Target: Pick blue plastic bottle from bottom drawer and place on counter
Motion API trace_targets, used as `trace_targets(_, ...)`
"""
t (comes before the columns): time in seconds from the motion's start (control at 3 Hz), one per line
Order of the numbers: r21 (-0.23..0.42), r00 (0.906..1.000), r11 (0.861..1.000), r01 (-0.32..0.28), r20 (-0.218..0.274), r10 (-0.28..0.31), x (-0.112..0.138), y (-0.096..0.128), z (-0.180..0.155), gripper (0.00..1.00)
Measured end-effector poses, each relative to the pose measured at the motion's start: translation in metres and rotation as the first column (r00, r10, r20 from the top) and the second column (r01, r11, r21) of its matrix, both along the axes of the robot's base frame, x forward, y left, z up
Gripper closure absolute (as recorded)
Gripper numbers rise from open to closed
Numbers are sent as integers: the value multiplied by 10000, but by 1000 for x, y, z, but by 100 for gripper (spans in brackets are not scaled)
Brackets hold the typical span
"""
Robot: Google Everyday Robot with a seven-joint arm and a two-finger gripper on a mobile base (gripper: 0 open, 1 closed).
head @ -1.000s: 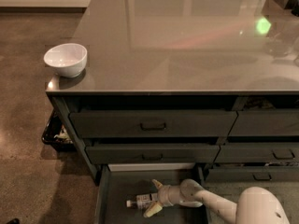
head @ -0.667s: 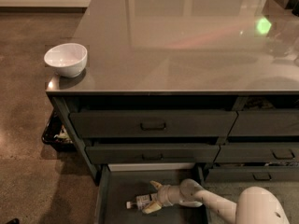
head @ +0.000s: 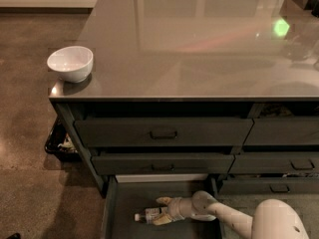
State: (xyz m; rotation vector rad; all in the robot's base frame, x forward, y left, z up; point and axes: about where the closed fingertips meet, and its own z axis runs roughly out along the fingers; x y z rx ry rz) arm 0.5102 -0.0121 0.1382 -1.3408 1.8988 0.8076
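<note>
The blue plastic bottle (head: 147,215) lies on its side in the open bottom drawer (head: 130,197), long axis running left-right, cap pointing away from the hand (head: 160,211), whose closing fingers straddle its near end.

The scene is lying in dim, warm light. The large glossy grey-brown counter (head: 199,49) is mirroring pale patches from above and behind, and a bright green spot of light (head: 281,27) is glaring near its far right corner. The round white ceramic bowl (head: 70,62) is catching the most light and casting a soft shadow on the counter's front left corner. The wide dark grey bottom drawer (head: 119,208) is lying in the deepest shade. Inside it the pale two-finger gripper (head: 160,211), fingers closing either side of the small clear blue plastic bottle (head: 148,215), is standing out brightly. The speckled brown floor (head: 30,133) is darkening beside the cabinet.
</note>
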Motion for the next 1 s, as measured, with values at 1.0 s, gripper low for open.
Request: trace_targets(1.0,546,9974,9985,20,714,-59,21,-6,88,100)
